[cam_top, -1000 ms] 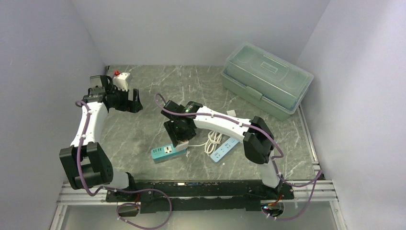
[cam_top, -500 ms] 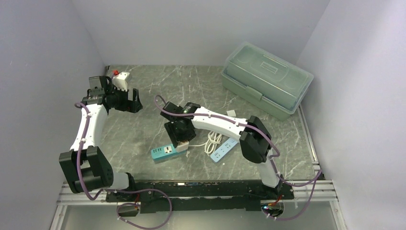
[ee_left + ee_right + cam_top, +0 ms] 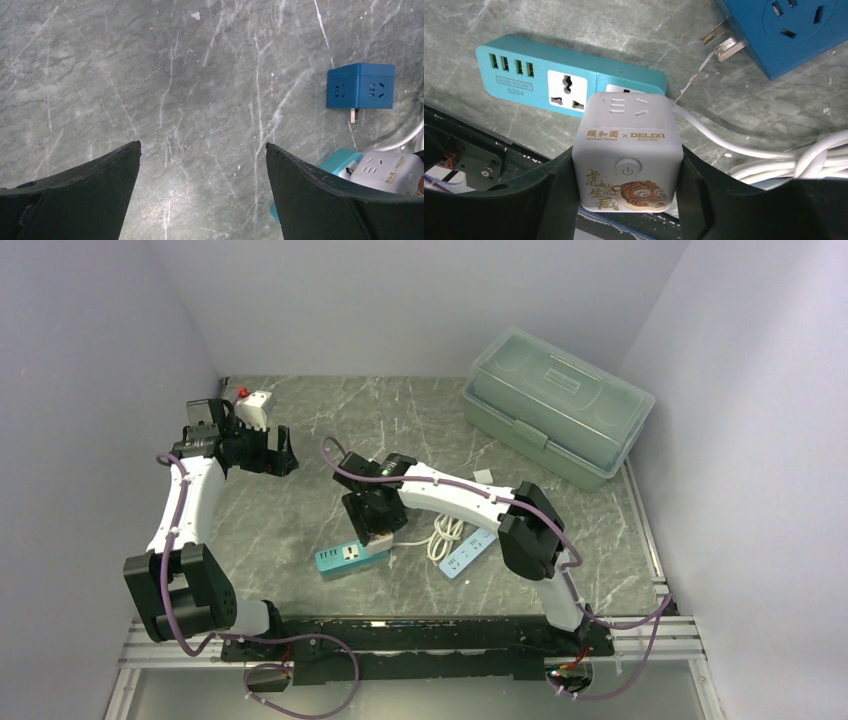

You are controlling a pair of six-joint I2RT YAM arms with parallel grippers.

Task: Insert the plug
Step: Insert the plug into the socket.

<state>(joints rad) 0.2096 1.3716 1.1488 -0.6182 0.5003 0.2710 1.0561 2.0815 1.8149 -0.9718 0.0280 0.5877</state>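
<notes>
My right gripper is shut on a white cube plug with a tiger picture and a power button. The cube stands over the right end of the teal power strip, beside its universal socket; the prongs are hidden under it. From above, the cube sits at the strip's right end under my right gripper. My left gripper hovers wide open near the back left, with nothing between its fingers. The left wrist view catches the cube at its lower right.
A blue cube adapter lies prongs out just past the strip, also seen as the blue cube. Coiled white cable and a white and blue strip lie to the right. A green lidded box stands back right, a small white block near it.
My right gripper with the cube has edged slightly left over the strip's end. The left arm has barely shifted and stays open.
</notes>
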